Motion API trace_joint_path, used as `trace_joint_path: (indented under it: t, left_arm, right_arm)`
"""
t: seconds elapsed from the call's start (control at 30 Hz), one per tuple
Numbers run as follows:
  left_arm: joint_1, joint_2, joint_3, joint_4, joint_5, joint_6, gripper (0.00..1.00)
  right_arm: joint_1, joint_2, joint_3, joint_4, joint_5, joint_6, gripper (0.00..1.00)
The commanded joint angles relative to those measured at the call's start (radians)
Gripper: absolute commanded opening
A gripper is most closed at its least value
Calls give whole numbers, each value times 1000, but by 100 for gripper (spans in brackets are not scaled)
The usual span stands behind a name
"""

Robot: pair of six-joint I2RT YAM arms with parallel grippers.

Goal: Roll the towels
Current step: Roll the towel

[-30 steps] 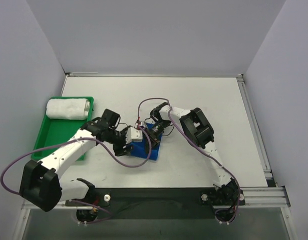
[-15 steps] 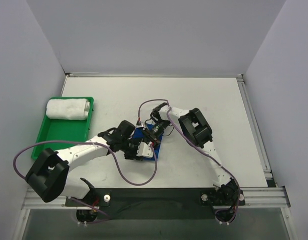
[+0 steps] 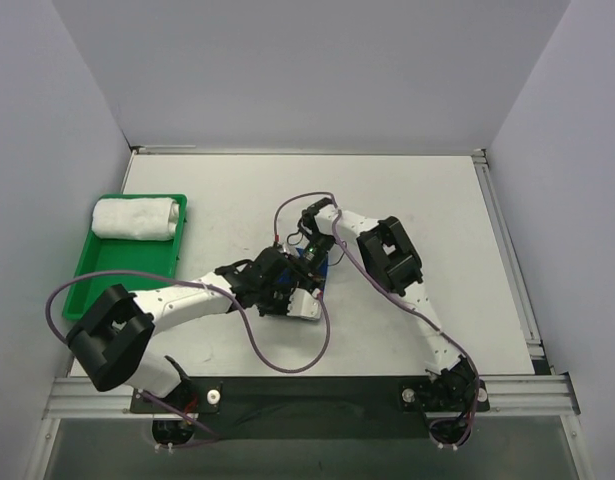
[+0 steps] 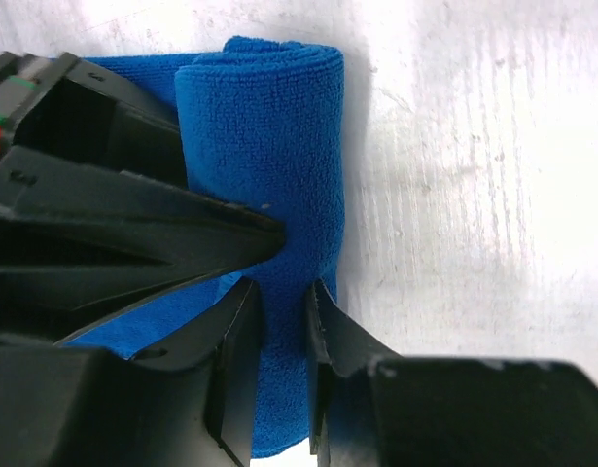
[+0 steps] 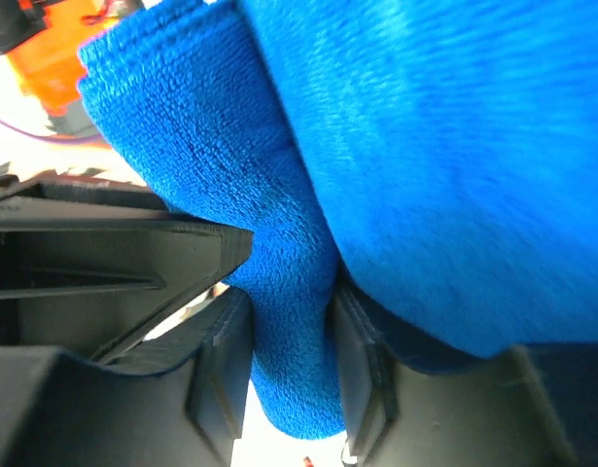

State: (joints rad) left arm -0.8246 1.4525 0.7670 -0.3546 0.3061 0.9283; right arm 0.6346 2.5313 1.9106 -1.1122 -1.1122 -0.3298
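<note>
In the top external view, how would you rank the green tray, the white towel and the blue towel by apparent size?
Largest to smallest: green tray, white towel, blue towel (mostly covered, so uncertain).

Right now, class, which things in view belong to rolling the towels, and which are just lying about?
Belong to the job:
- blue towel, partly rolled
- white towel, rolled
- left end effector and right end effector, the left pinching the blue towel, the right opening to let it go

Just lying about:
- green tray, holding the white towel
</note>
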Motion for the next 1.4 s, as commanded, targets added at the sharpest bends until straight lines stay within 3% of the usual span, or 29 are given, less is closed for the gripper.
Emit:
trace_joint_path:
  t: [0.0, 0.1, 0.3, 0.47, 0.67, 0.87, 1.1, 1.37]
  left_arm:
    - [-62, 97, -22, -194, 120, -158, 5]
    - [-62, 155, 29, -250, 146, -213, 2]
    - [-58, 291, 173, -340, 166, -313, 0]
    - [-12, 428, 348, -501, 246, -319, 0]
    - [80, 624, 501, -662, 333, -293, 0]
    - [186, 805, 658, -782, 363, -286, 1]
    - [303, 924, 752, -892, 369, -267, 1]
    - [364, 1006, 841, -958, 306, -267, 4]
  right_arm:
    - [-49, 38, 83, 147, 278, -14, 38]
    - [-79, -23, 143, 147, 316, -3, 47]
    - [-160, -188, 199, 152, 348, -11, 53]
    - [-298, -324, 182, 152, 341, -12, 54]
    - [-441, -538, 36, 150, 295, -25, 54]
    - [-457, -793, -181, 147, 331, -101, 55]
    - [-325, -1041, -379, 152, 399, -181, 55]
    - [35, -1080, -475, 242, 641, -209, 52]
